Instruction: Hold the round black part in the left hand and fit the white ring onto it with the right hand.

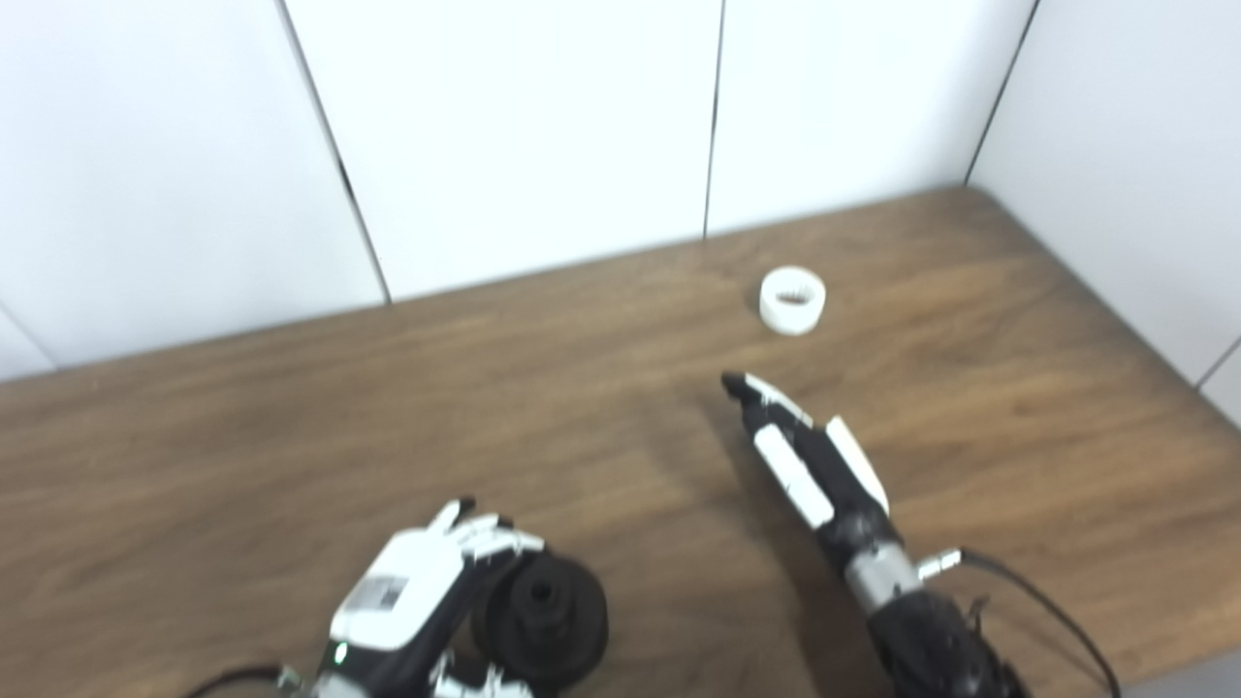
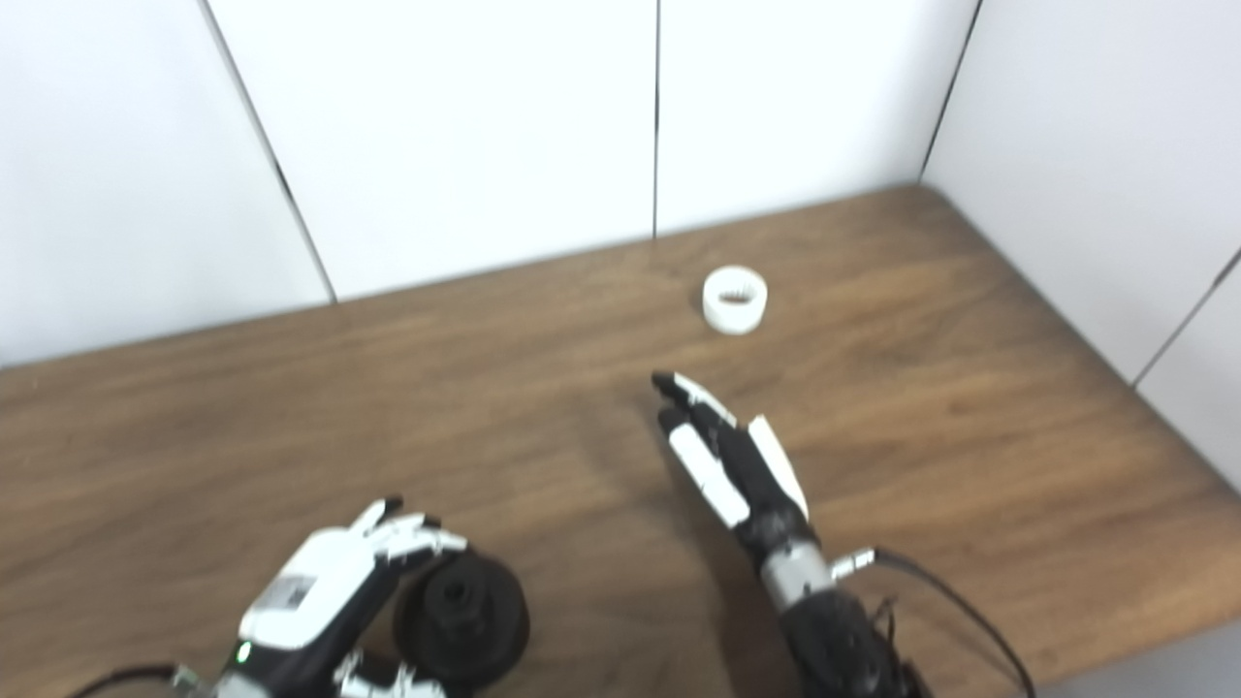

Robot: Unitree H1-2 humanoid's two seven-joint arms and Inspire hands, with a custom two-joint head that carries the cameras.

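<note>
White wall panels back a wooden table point(image 1: 291, 407). Left eye view: left hand point(image 1: 417, 582) grasps the black part point(image 1: 543, 616), well short of the ring point(image 1: 793, 301). Right eye view: right hand point(image 2: 727, 456), fingers extended and empty, lies near the ring.

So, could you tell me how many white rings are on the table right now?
1. The white ring lies on the wooden table near the back wall, beyond the right hand, untouched. None other is visible.
</note>
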